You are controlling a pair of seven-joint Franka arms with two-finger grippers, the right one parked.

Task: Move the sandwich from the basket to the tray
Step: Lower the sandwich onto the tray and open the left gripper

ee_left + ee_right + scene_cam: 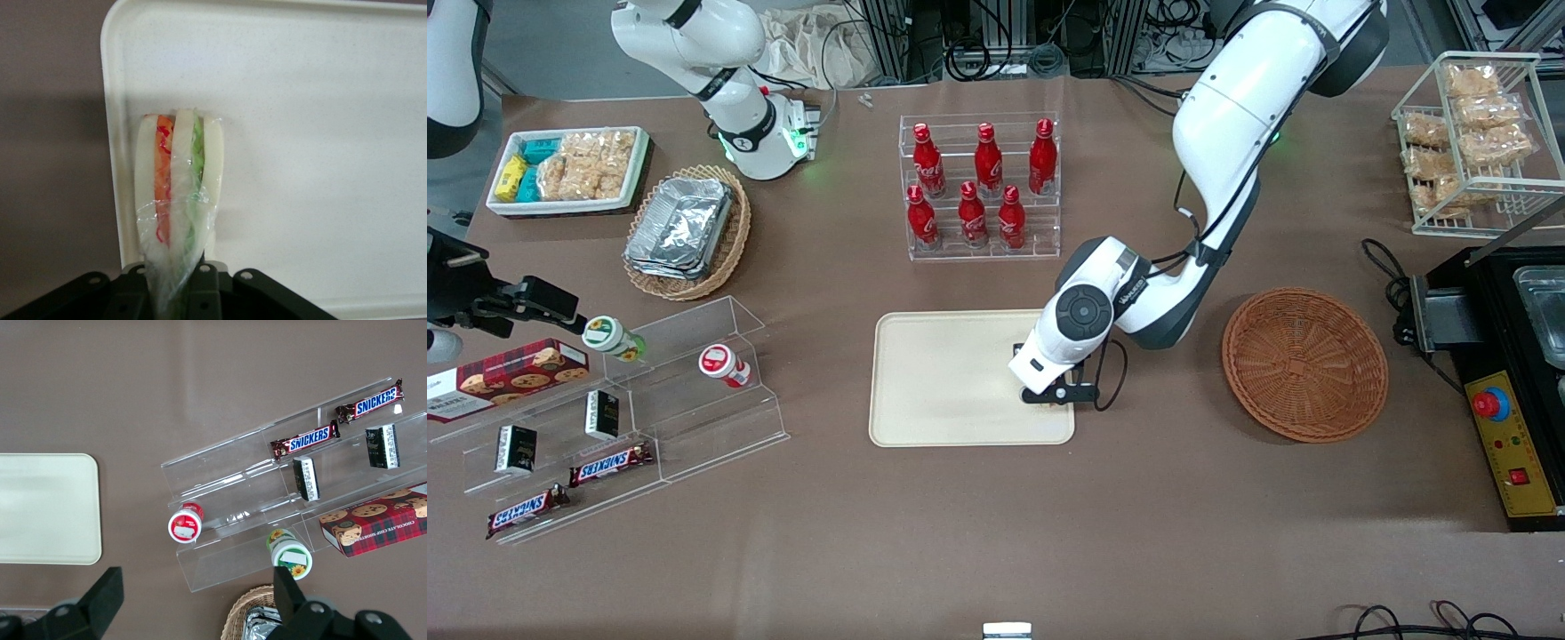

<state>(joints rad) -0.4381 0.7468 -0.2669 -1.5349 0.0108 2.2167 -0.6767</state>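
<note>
The sandwich [179,180], a wedge of pale bread with orange and green filling in clear wrap, is pinched at its narrow end by my left gripper [177,277], which is shut on it. It hangs over the cream tray [320,133], just inside the rim; whether it touches the tray I cannot tell. In the front view the gripper [1049,391] is low over the tray [951,382], at the end nearest the basket, and the hand hides the sandwich. The round reddish-brown basket [1304,363] sits beside the tray toward the working arm's end, with nothing in it.
A clear rack of red bottles [983,187] stands farther from the front camera than the tray. A clear tiered shelf with snacks [623,400], a tan basket of foil containers [689,231] and a white bin [569,169] lie toward the parked arm's end. A black device [1512,382] stands beside the basket.
</note>
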